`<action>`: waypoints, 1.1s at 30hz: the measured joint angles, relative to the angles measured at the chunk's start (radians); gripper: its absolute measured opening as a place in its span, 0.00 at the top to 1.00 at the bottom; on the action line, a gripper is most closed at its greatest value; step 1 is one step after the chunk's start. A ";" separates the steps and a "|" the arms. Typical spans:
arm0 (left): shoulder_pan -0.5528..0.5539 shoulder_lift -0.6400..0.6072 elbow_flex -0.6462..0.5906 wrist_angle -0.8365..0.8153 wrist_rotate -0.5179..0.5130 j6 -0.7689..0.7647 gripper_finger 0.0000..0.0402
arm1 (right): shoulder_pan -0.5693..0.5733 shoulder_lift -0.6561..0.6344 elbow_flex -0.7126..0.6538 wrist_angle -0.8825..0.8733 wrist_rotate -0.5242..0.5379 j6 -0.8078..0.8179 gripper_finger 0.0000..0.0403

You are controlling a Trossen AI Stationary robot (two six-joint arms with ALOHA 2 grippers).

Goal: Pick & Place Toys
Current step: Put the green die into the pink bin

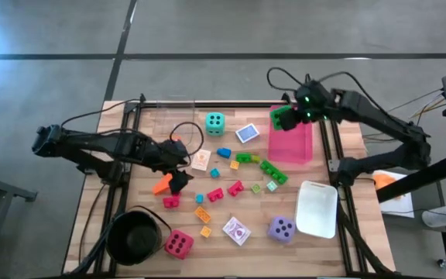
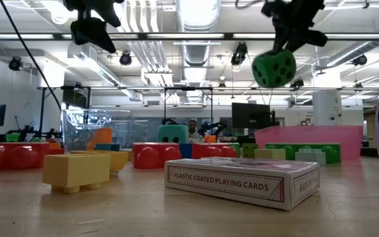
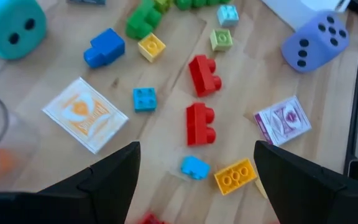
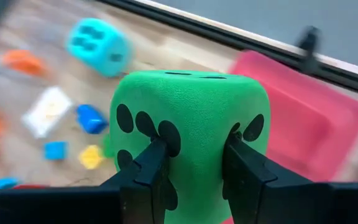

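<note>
The right gripper [image 1: 291,116] pinches the green die [image 1: 282,118] above the pink tray's [image 1: 291,147] far edge, likely to drop it in. The left gripper [image 1: 178,177] hangs open over scattered blocks [image 3: 199,116]. The wooden table [image 1: 347,147] sits in a bright, lab-like room.

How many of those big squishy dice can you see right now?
4. The green die hangs in the right gripper above the pink tray. The teal die, purple die and pink-red die sit on the table. None seem hidden.
</note>
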 joint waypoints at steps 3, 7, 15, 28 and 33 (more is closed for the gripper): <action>0.022 -0.013 0.000 0.000 0.000 0.000 0.21 | -0.076 0.064 0.038 -0.042 0.000 -0.061 0.74; 0.038 -0.016 0.000 0.002 0.003 0.000 0.21 | -0.136 0.144 0.059 -0.044 0.000 -0.139 0.74; 0.047 -0.016 0.000 0.002 0.001 -0.018 0.21 | -0.193 0.306 0.058 -0.047 0.027 -0.243 0.74; 0.052 -0.015 0.000 0.012 -0.001 -0.091 0.21 | -0.226 0.477 0.057 -0.057 0.093 -0.368 0.76; 0.052 -0.015 -0.002 0.041 -0.001 -0.102 0.21 | -0.228 0.516 0.056 -0.055 0.122 -0.406 0.76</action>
